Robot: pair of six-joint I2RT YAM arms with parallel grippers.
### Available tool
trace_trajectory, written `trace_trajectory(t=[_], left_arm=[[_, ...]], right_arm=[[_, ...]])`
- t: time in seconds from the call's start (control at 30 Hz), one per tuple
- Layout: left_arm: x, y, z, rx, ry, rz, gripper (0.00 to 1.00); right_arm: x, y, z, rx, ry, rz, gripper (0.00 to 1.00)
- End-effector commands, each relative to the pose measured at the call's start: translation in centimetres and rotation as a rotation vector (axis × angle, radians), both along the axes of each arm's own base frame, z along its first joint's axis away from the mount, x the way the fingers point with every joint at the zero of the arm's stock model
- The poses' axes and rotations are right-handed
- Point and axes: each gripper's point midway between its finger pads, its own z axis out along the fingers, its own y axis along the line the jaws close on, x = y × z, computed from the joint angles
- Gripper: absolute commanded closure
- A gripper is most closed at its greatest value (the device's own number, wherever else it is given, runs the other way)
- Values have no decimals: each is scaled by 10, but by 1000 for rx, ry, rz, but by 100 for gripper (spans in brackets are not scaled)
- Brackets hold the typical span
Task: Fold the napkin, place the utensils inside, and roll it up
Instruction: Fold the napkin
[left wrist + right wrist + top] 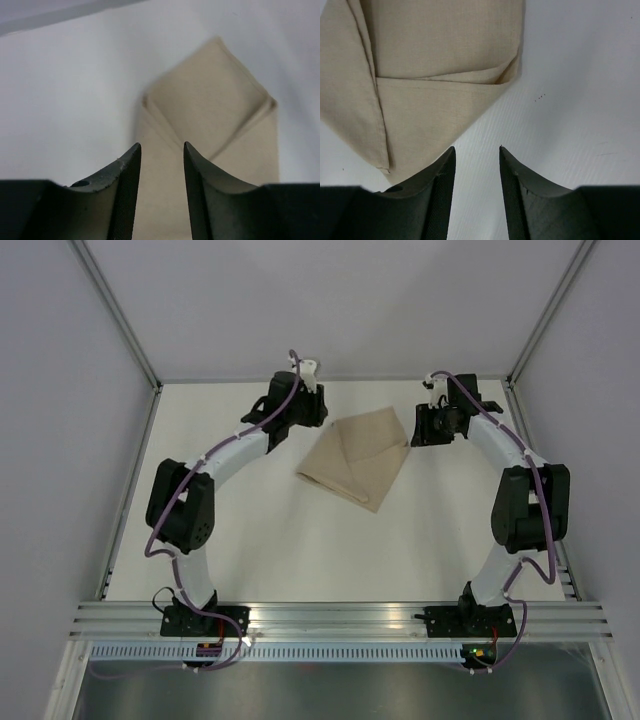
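Folded napkin [355, 462] lay on the white table [250, 540], far centre, between the two arms. Left gripper [161, 146] reached in from the left, angled down over the napkin's left edge, jaws apart, holding nothing. Right gripper [477, 148] sat just off the napkin's right corner, jaws parted, empty.
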Motion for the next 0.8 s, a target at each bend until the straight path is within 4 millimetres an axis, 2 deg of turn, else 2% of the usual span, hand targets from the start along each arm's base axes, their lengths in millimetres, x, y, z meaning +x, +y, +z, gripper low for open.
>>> trace_trajectory(t=[0.0,0.07,0.1,0.17,0.2,0.33,0.4,0.53,0.6,0.67,0.77], left_arm=[[30,64,-30,67,127,271,56],[40,86,-48,84,176,334,65],[44,91,-63,88,205,351,71],[50,99,-79,84,241,360,76],[54,97,-92,84,270,357,80],[56,90,-113,78,324,335,86],[52,83,-119,48,358,316,89],[42,81,-134,22,416,331,97],[34,80,-140,11,445,334,98],[30,78,-137,-3,436,338,98],[9,78,-154,-6,472,352,98]], right_arm=[[1,-5,-18,-43,40,-26,55],[1,-9,-29,-69,66,-39,59],[2,-11,-31,-83,68,-46,62],[3,-15,-44,-129,90,-57,69],[3,-15,-46,-139,97,-59,71],[1,-18,-63,-180,130,-64,78],[1,-18,-68,-191,141,-62,82],[0,-16,-76,-196,160,-50,83],[2,-13,-78,-205,162,-40,84],[2,-8,-86,-226,175,-21,84],[1,5,-97,-263,190,20,85]])
